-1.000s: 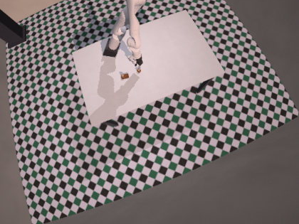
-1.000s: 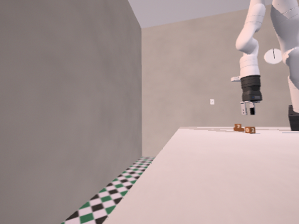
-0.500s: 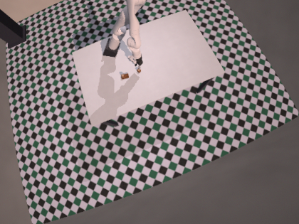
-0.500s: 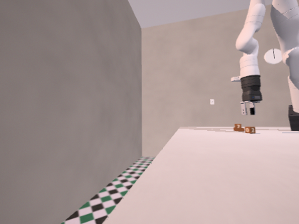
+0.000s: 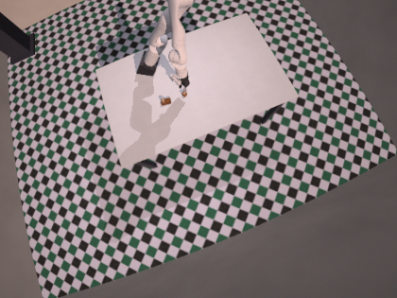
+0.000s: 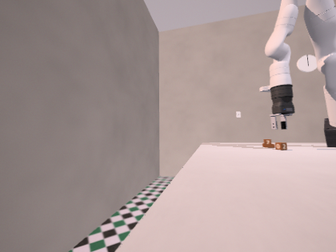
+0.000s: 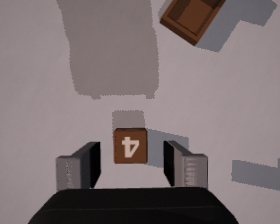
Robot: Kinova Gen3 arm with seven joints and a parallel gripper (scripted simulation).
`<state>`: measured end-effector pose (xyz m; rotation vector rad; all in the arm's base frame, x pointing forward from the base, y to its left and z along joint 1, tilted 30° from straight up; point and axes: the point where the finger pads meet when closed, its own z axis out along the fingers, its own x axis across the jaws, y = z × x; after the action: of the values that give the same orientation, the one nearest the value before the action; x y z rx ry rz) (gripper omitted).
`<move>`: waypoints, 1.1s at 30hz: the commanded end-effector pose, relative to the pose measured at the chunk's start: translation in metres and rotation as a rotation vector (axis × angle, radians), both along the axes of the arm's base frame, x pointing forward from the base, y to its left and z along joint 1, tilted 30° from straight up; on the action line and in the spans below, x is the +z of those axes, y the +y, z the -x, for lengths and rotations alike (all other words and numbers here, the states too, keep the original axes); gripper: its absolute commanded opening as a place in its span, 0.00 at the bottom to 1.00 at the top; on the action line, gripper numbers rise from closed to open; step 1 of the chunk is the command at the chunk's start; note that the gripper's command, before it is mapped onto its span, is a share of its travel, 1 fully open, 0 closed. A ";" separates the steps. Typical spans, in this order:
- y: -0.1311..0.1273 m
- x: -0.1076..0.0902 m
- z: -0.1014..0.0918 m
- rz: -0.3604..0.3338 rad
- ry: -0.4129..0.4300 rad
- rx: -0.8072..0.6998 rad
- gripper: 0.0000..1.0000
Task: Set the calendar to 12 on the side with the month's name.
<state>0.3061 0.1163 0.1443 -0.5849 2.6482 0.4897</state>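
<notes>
A brown cube (image 5: 184, 94) (image 6: 281, 146) (image 7: 130, 146) stands on the table beside the tray. Its top shows a 4, upside down in the wrist view; two side faces show 0 and 2 in the exterior view. My gripper (image 5: 183, 88) (image 6: 278, 127) (image 7: 132, 157) is open and empty, pointing down above this cube, with one finger on either side of it in the wrist view. The brown tray (image 6: 271, 146) (image 7: 178, 31) lies a little away; its visible end is empty. A second cube (image 6: 267, 142), showing what looks like a 7, is at the tray. The month's name cannot be read.
The white table (image 5: 236, 65) (image 6: 224, 191) carries the tray and cubes. The arm's base (image 5: 147, 66) stands near the table's back edge. The arm's shadow falls across the table around the tray.
</notes>
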 end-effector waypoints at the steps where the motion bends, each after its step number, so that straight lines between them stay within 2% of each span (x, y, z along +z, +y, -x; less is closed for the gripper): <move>1: 0.000 0.000 0.000 0.000 0.000 0.000 0.87; 12: 0.003 -0.005 -0.002 0.000 0.000 0.000 0.87; 33: 0.014 -0.027 -0.010 0.000 0.000 0.000 0.87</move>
<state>0.3174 0.1286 0.1220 -0.5866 2.6422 0.4809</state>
